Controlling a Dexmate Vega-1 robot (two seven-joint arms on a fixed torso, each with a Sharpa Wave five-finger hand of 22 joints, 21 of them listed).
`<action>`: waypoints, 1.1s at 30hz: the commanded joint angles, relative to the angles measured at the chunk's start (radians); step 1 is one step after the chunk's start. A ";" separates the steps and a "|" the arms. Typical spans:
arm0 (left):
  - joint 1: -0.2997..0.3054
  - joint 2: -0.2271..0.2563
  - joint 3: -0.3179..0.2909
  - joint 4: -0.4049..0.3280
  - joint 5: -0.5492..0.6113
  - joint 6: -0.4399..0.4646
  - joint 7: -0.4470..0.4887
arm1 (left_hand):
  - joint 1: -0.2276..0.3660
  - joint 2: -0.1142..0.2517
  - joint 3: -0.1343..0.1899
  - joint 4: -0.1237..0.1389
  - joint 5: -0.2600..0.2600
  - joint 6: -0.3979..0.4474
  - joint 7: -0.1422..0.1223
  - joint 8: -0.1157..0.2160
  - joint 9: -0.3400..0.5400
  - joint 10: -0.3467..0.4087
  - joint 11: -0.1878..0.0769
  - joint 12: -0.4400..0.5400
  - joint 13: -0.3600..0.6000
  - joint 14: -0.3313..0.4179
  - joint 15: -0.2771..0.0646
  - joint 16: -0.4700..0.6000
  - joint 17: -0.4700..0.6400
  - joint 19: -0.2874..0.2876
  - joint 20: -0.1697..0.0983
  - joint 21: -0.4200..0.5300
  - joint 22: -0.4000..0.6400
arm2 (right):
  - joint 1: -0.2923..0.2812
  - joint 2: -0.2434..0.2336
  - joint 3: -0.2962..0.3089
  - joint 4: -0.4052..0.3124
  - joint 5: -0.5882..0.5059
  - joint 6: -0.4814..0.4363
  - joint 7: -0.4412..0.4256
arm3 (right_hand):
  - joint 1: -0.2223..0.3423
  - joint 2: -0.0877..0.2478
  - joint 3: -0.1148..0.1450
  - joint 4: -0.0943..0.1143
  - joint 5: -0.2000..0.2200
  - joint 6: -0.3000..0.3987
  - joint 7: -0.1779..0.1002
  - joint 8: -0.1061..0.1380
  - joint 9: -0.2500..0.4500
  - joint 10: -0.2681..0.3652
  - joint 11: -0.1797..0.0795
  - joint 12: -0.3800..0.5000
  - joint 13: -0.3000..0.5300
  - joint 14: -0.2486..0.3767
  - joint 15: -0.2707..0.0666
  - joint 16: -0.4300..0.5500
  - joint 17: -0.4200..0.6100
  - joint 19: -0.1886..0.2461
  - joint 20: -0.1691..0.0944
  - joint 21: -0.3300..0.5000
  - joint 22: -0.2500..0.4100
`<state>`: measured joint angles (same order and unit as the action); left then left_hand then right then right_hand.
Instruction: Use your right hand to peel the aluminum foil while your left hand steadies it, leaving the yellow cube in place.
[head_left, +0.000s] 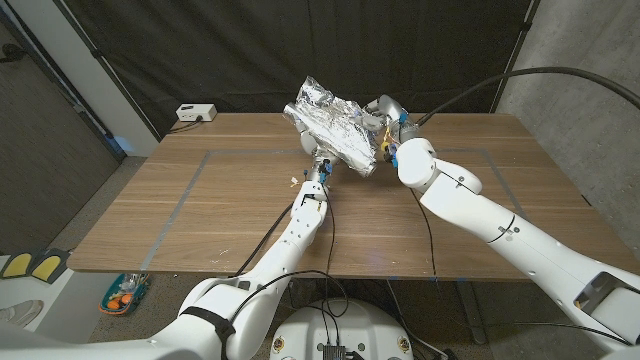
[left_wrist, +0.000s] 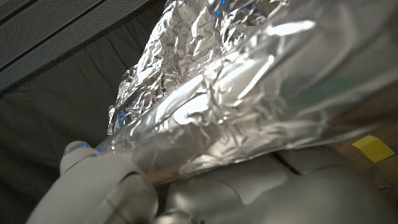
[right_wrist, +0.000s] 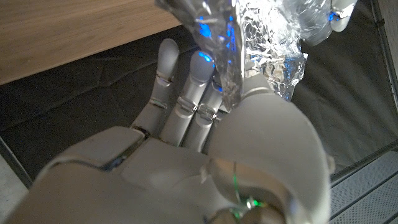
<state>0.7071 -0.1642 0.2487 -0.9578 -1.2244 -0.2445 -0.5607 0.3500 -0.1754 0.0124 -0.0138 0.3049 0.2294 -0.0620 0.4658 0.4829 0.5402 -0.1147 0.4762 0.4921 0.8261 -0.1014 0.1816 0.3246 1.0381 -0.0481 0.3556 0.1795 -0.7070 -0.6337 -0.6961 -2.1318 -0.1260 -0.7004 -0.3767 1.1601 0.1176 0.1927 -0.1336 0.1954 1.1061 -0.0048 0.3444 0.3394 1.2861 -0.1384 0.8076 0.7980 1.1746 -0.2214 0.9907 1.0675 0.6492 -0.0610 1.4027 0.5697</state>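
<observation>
Right hand (head_left: 385, 128) pinched our aluminum foil (head_left: 332, 125) aloft for peeling; left hand (head_left: 320, 170) gripped its underside, steadying.

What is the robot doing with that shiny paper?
The robot is unwrapping a big crumpled sheet of aluminum foil. Both hands hold it up above the far side of the wooden table: the left hand grips it from below, and the right hand pinches its other edge. A small yellow cube shows on the table under the foil in the left wrist view.
</observation>
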 joint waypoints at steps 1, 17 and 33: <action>-0.006 -0.010 -0.019 0.022 -0.031 0.032 -0.042 | 0.001 0.077 0.007 0.022 0.029 0.052 0.005 0.007 -0.014 0.029 0.004 0.008 -0.011 0.013 -0.075 0.012 -0.009 0.008 0.003 -0.010 0.005 | -0.005 0.009 0.018 -0.017 -0.054 -0.002 -0.018 | 0.009 0.001 -0.002 -0.001 -0.002 0.027 0.014 0.005 0.002 0.006 -0.001 0.004 0.006 0.016 -0.002 -0.010 0.009 -0.004 -0.146 0.017 -0.003; 0.000 -0.002 -0.021 0.003 -0.031 0.047 -0.035 | 0.023 0.154 0.023 0.046 0.057 0.129 0.006 0.029 -0.030 0.109 -0.024 0.031 -0.035 0.056 -0.088 0.019 -0.033 0.041 -0.005 -0.018 0.003 | 0.007 0.041 0.020 -0.001 -0.121 0.001 -0.043 | 0.014 0.001 -0.010 0.002 -0.003 0.029 0.015 0.003 0.004 0.009 0.001 0.001 0.002 0.027 -0.002 -0.034 0.038 -0.022 -0.145 0.069 -0.019; 0.024 0.015 -0.023 -0.031 -0.032 0.056 -0.033 | 0.071 0.114 0.007 0.020 0.062 0.156 0.019 0.039 -0.037 0.132 -0.025 0.033 -0.052 0.048 -0.104 0.008 -0.054 0.050 -0.007 -0.030 0.002 | 0.015 0.072 0.014 0.012 -0.201 0.020 -0.076 | 0.022 0.001 -0.013 0.001 -0.004 0.036 0.021 0.000 0.000 0.017 0.004 0.000 -0.003 0.037 -0.003 -0.053 0.054 -0.028 -0.145 0.096 -0.042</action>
<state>0.7130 -0.1613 0.2281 -0.9634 -1.2522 -0.1976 -0.5931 0.4121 -0.0586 0.0194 0.0123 0.3592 0.3720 -0.0444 0.4995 0.4447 0.6609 -0.1430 0.5073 0.4402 0.8770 -0.1125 0.1931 0.2696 1.0790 -0.0535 0.3288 0.1796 -0.6966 -0.5878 -0.6779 -2.1337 -0.2747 -0.6951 -0.4254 1.1682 0.1120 0.1832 -0.1351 0.1916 1.1210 -0.0010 0.3399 0.3385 1.2930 -0.1347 0.8075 0.7927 1.1998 -0.2182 0.9393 1.1163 0.6260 -0.0588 1.4906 0.5297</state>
